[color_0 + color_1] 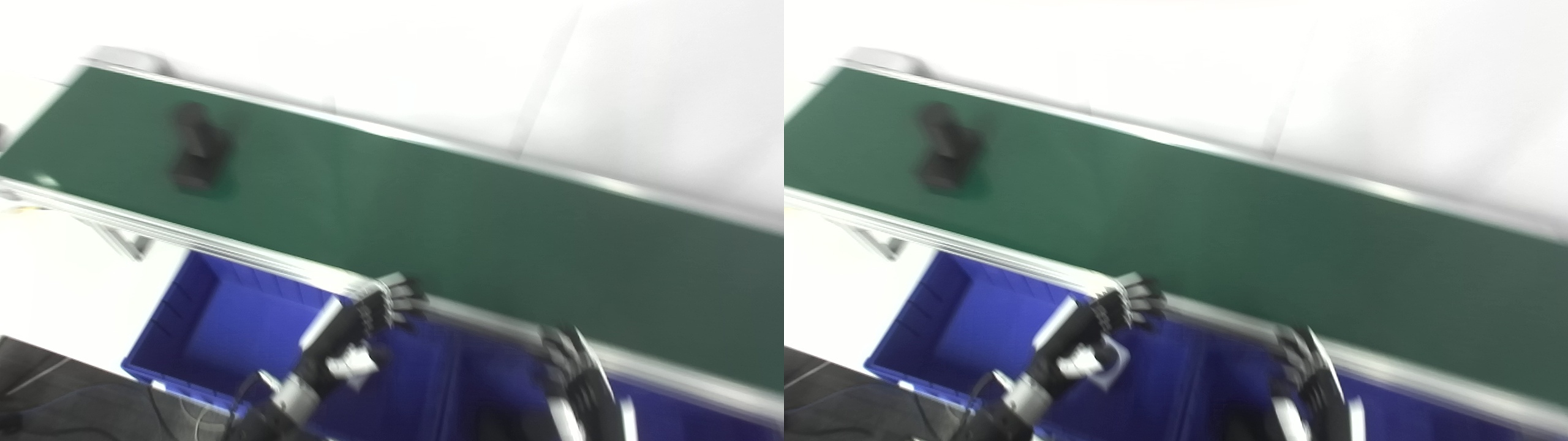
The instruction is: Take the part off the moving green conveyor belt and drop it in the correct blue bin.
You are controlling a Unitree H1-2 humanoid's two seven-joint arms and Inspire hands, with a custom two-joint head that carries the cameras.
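A dark, blurred part (199, 150) lies on the green conveyor belt (459, 226) near its far left end, well apart from both hands. The left hand (361, 324) hovers over the left blue bin (202, 318) by the belt's near rail, fingers spread, holding nothing. The right hand (572, 373) hangs over the right blue bin (674, 416); I cannot tell how its fingers stand.

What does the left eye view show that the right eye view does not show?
Only the left eye view shows more floor left of the blue bin. Only the right eye view shows more of the belt's right stretch. Both, blurred, show the dark part on the green belt and the left hand and right hand low by the belt's near rail, holding nothing.
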